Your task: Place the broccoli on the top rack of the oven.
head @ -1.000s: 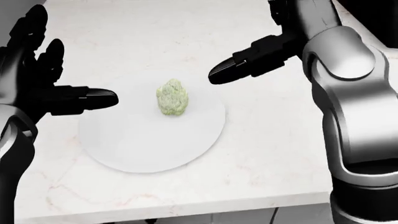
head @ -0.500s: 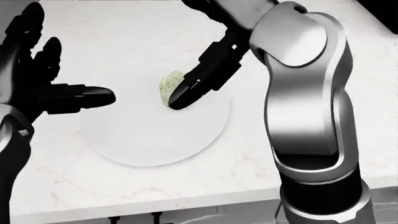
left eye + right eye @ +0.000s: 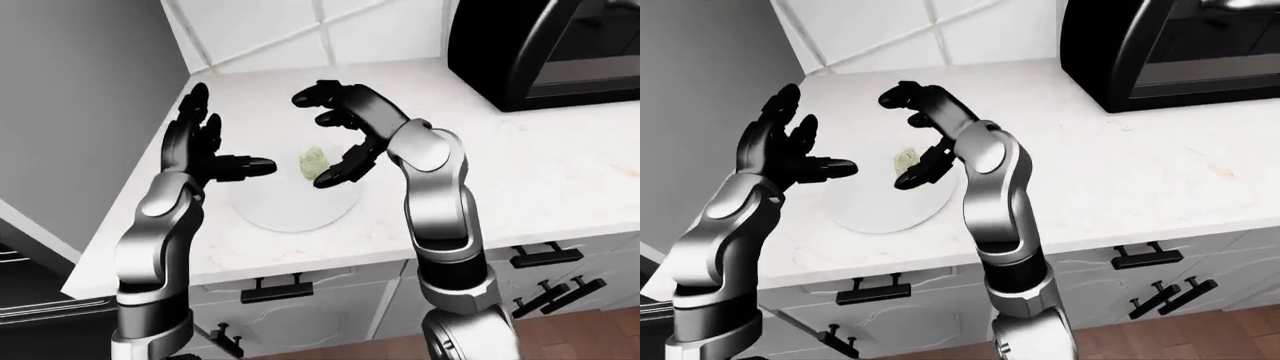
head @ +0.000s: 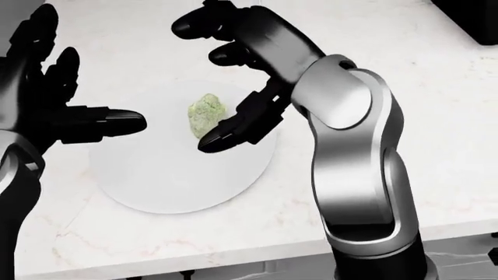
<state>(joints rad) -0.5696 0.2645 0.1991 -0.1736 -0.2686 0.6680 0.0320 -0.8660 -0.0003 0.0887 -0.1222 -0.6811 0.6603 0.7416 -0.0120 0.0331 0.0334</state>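
Broccoli (image 4: 205,115) is sitting on the white plate (image 4: 156,186) on the worktop (image 4: 436,116), so this looks like the grab step. The right hand (image 4: 226,81) is arching over it with fingers spread, nothing held yet. The left hand (image 4: 54,99) is hanging splayed beside the plate. Next it probably needs to close around the floret, then carry it toward the oven (image 3: 560,45).

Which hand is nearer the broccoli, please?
Right. The right hand is open around the broccoli, thumb beside it; the left hand hovers open off the plate's left edge.
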